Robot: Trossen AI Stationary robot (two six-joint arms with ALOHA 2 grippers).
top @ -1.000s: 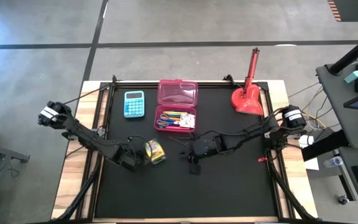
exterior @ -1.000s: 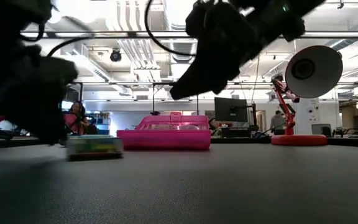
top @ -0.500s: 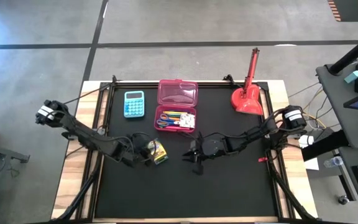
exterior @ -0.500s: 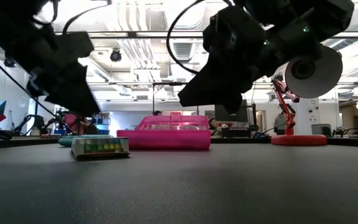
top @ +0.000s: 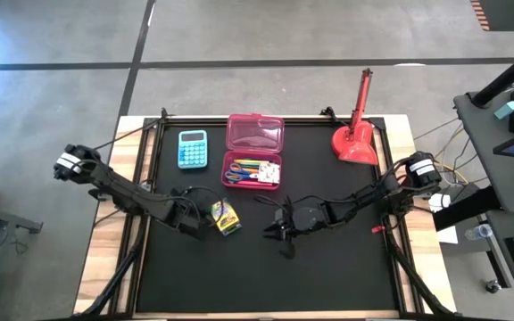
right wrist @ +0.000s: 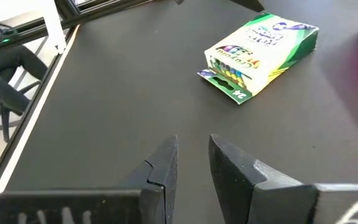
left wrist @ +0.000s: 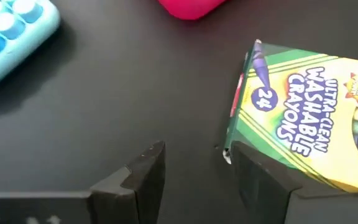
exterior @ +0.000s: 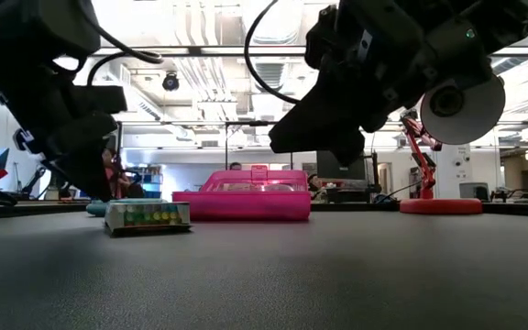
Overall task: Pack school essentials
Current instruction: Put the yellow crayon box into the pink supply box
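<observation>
A green-and-yellow crayon box (top: 225, 217) lies flat on the black table, its end flap open (right wrist: 224, 84). My left gripper (left wrist: 197, 155) is open just to the box's left (top: 200, 218), with one finger over the box's near corner. My right gripper (right wrist: 193, 146) hovers to the box's right (top: 270, 232) and points at it. Its fingers are a narrow gap apart with nothing between them. At the far side lies the open pink case (top: 255, 134); its tray (top: 253, 171) holds scissors, pencils and pens. My left gripper has one finger (left wrist: 263, 177) right at the crayon box's corner (left wrist: 232, 149). I cannot tell whether it touches. The box lies flat on the table, outside the gap between the fingers.
A light-blue calculator (top: 193, 148) lies left of the pink case. A red desk lamp (top: 357, 138) stands at the far right corner. The table's near half (top: 266, 276) is bare black mat.
My left gripper has rolled at the wrist and drawn back a little from the crayon box toward the table's left edge. My right gripper has sunk slightly and swung toward the table's near side. The box stays flat on the table.
</observation>
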